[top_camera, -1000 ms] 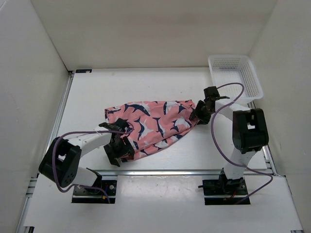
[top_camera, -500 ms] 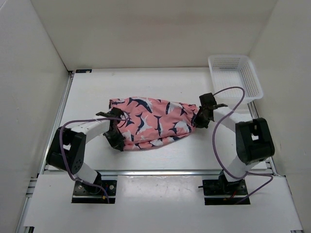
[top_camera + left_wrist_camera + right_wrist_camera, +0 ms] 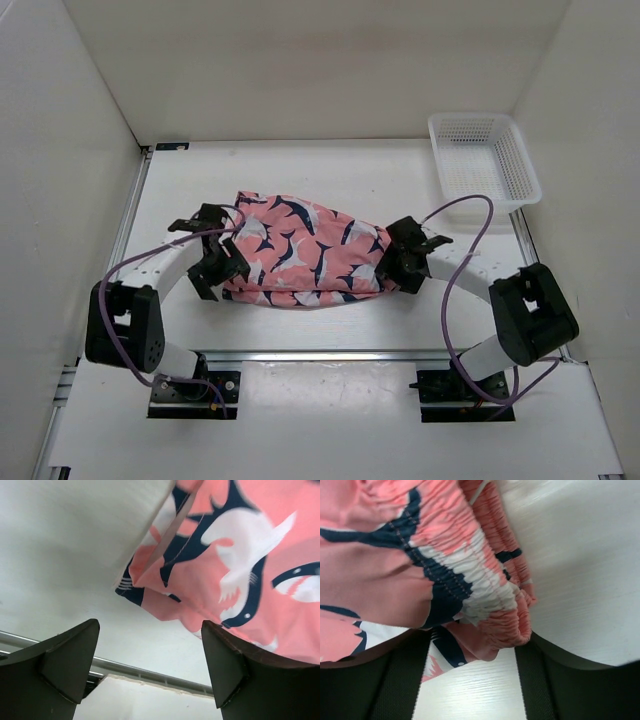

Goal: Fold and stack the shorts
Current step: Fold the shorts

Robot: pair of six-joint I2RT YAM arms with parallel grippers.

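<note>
The salmon-pink shorts point(image 3: 300, 258) with navy-and-white shark shapes lie folded and flat on the white table, midway between the arms. My left gripper point(image 3: 212, 265) is at their left edge. In the left wrist view it point(image 3: 150, 630) is open and empty, with the shorts' hem corner point(image 3: 200, 575) just beyond the fingertips. My right gripper point(image 3: 398, 262) is at their right end. In the right wrist view it point(image 3: 472, 640) is open, and the gathered elastic waistband point(image 3: 485, 600) sits loosely between the fingers.
A white plastic mesh basket point(image 3: 484, 118) stands empty at the table's back right corner. White walls close in the table on the left, back and right. A metal rail point(image 3: 330, 353) runs along the near edge by the arm bases.
The shorts went from lying flat on a slant between both grippers to lying straighter. My left gripper moved left and away from its base and let go. My right gripper moved nearer and opened.
</note>
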